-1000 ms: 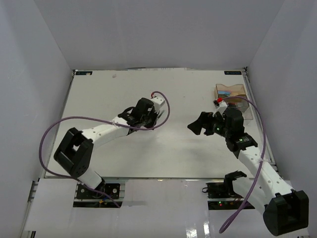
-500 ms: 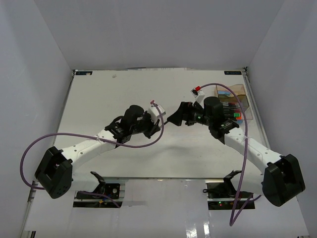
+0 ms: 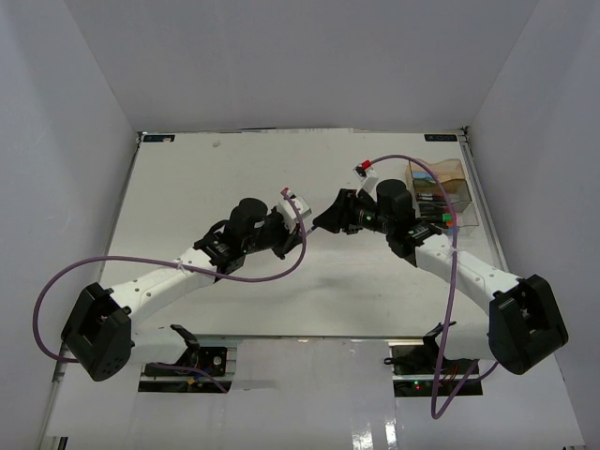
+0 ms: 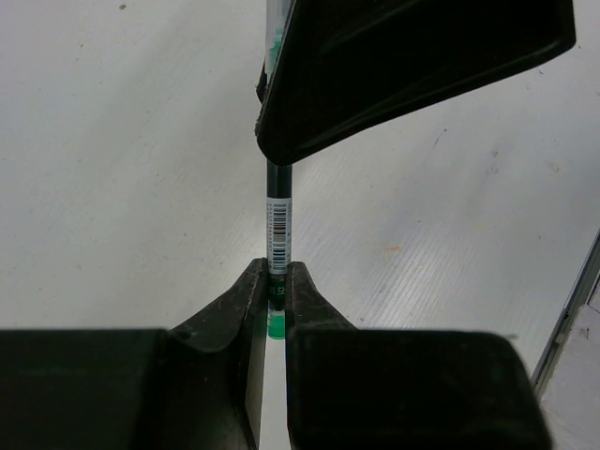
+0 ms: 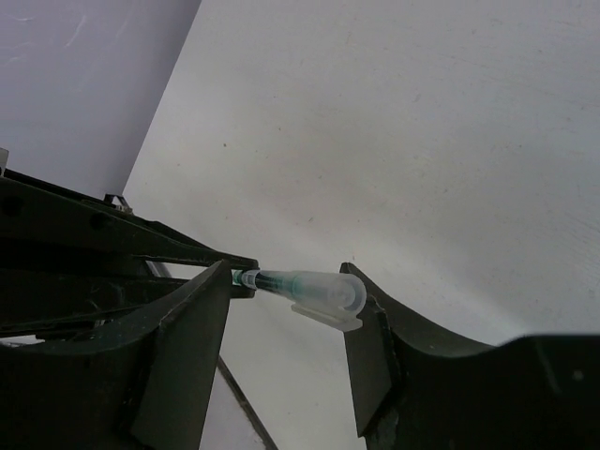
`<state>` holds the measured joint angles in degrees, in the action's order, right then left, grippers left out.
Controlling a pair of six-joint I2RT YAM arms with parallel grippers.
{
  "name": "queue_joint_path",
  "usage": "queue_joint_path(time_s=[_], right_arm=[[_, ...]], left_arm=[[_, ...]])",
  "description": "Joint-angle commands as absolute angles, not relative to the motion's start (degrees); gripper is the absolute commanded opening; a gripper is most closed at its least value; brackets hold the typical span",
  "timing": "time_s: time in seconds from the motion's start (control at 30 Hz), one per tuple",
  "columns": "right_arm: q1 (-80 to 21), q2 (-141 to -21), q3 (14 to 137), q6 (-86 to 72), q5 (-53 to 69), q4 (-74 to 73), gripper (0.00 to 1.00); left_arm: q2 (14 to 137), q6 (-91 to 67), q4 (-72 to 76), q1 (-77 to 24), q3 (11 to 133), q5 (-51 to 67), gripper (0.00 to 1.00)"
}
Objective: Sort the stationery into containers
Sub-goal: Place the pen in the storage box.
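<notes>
The left arm's fingers clench one end of a thin dark-green pen with a barcode label above the white worktop. The right arm's fingers stand spread around the pen's clear cap.

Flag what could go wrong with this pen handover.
1. The left gripper pinches the green pen only near its end, so it may pivot or slip when touched.
2. The right gripper is open around the clear cap; closing there might grip only the cap, which could pull off.
3. If either releases early, the pen likely drops on the table, short of the trays.
</notes>
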<state>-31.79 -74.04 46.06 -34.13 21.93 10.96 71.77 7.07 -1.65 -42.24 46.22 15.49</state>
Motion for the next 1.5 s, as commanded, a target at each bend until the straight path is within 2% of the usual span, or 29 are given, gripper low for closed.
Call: queue_joint_path(time_s=[0.0,0.13,0.37,0.53,0.77,0.8,0.9,0.93,1.07,1.27,1.47], right_arm=[[-32.17,-73.92,47.46,-35.07,23.29,15.29,0.55],[-32.17,-74.00,46.85,-35.68,23.47,16.52,0.45],[-32.17,-74.36,45.88,-36.74,22.76,18.80,0.33],[-32.08,-73.83,45.18,-36.74,21.80,19.25,0.19],[-30.16,-71.90,44.91,-34.54,18.20,16.44,0.13],[-29.19,-71.55,44.83,-34.28,17.93,15.91,0.13],[-22.96,-70.14,44.56,-32.44,17.84,13.54,0.13],[-20.85,-69.44,44.56,-32.00,18.71,12.93,0.13],[-6.03,-68.55,45.96,-27.35,19.42,7.67,0.13],[12.62,-72.24,50.97,-24.96,20.83,4.49,0.12],[20.82,-80.32,58.26,-25.49,22.41,4.13,0.12]], left_arm=[[70.14,7.03,-0.44,-42.54,45.70,15.73,0.06],[70.49,6.16,-0.44,-42.54,45.79,16.34,0.06],[70.84,5.71,1.41,-42.54,45.62,17.58,0.08],[71.02,5.45,1.32,-42.45,45.62,17.75,0.18],[71.54,3.87,1.58,-42.45,45.70,13.28,0.50],[71.63,3.43,1.50,-42.45,45.70,11.01,0.68],[72.24,1.76,1.06,-42.36,46.05,5.83,0.92],[72.51,0.80,0.88,-42.28,46.23,4.23,0.96],[74.26,-2.88,-2.37,-39.83,48.59,-3.07,0.98],[75.85,-9.22,-6.24,-29.19,50.98,-2.73,0.98],[73.74,-9.49,-5.63,-26.11,50.10,-3.60,0.98]])
